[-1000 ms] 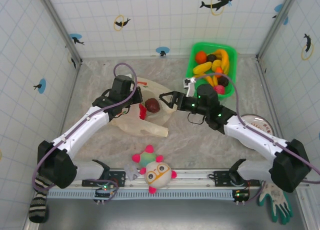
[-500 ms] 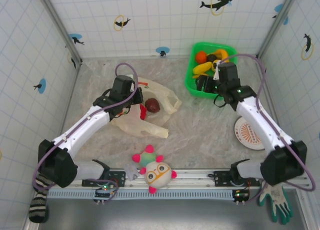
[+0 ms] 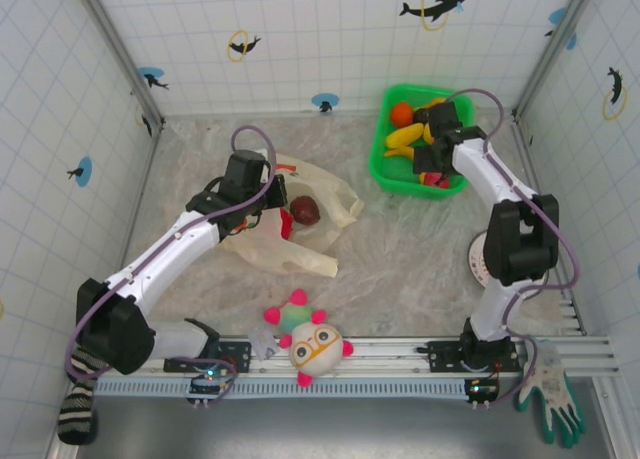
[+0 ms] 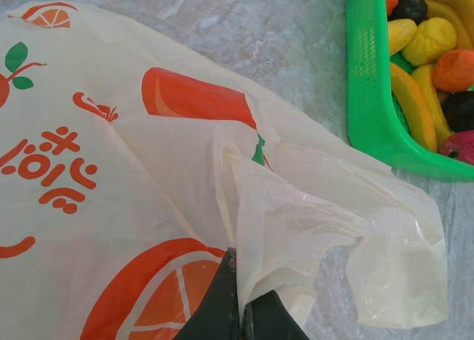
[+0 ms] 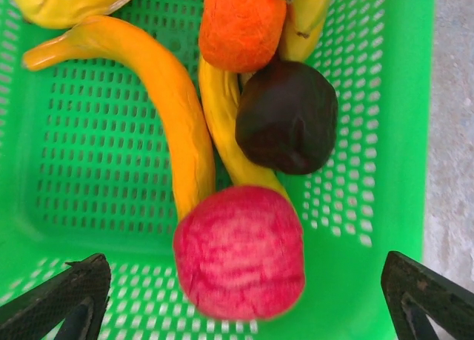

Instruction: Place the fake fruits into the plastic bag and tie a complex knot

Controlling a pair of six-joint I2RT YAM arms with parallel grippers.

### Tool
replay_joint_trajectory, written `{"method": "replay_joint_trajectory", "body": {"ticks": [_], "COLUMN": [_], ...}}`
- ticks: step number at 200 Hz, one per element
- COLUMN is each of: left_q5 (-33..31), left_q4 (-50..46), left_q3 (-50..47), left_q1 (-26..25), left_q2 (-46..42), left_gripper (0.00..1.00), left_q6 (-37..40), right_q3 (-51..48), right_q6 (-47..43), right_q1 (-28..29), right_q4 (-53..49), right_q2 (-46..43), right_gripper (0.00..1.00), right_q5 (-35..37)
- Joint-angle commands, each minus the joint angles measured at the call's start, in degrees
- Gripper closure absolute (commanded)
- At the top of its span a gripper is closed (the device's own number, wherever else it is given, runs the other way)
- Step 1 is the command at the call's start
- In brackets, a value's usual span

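The pink-red fruit (image 5: 238,252) is found in the green basket (image 5: 96,170), centred just ahead of the wide-spread right jaws, while the plastic bag (image 4: 133,177), well to the left, is pinched at its edge by the closed left jaws.

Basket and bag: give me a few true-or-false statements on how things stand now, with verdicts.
1. The left gripper is shut on the bag. True.
2. The right gripper is shut on the pink fruit. False: its jaws stand open over the basket, holding nothing.
3. The basket holds bananas. True.
4. The plush ball lies in the basket. False: it lies at the near edge of the table, between the arms.
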Motion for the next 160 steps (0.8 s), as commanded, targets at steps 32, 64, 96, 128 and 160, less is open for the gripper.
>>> {"method": "replay_joint_trajectory", "body": {"ticks": [32, 64, 96, 128, 160], "left_q5": [1.1, 1.0, 1.0, 0.9, 0.9], "left_q4": [0.3, 0.2, 0.1, 0.0, 0.1], "left_q3": [2.4, 2.2, 2.2, 2.2, 2.3], "left_q1": [0.5, 0.5, 0.5, 0.5, 0.5], "left_q2": [0.4, 0.3, 0.3, 0.3, 0.3], "left_gripper": [1.00, 1.00, 1.00, 1.00, 1.00], "left_q6": [1.6, 1.4, 1.4, 1.5, 1.5], "right_q3": [4.5, 3.7, 3.3, 3.0, 3.0], "right_q6": [-1.0, -0.5, 0.0, 0.2, 0.4], "right_q1": [-1.4, -1.7, -1.7, -1.7, -1.9], "right_q4": [-2.6, -1.9, -1.6, -1.5, -1.6], "right_q2": [6.3, 7.9, 9.6, 10.2, 8.9], "right_gripper": [0.09, 0.13, 0.19, 0.26, 0.37], "right_q5": [-2.1, -3.8, -5.4, -6.0, -5.9]}}
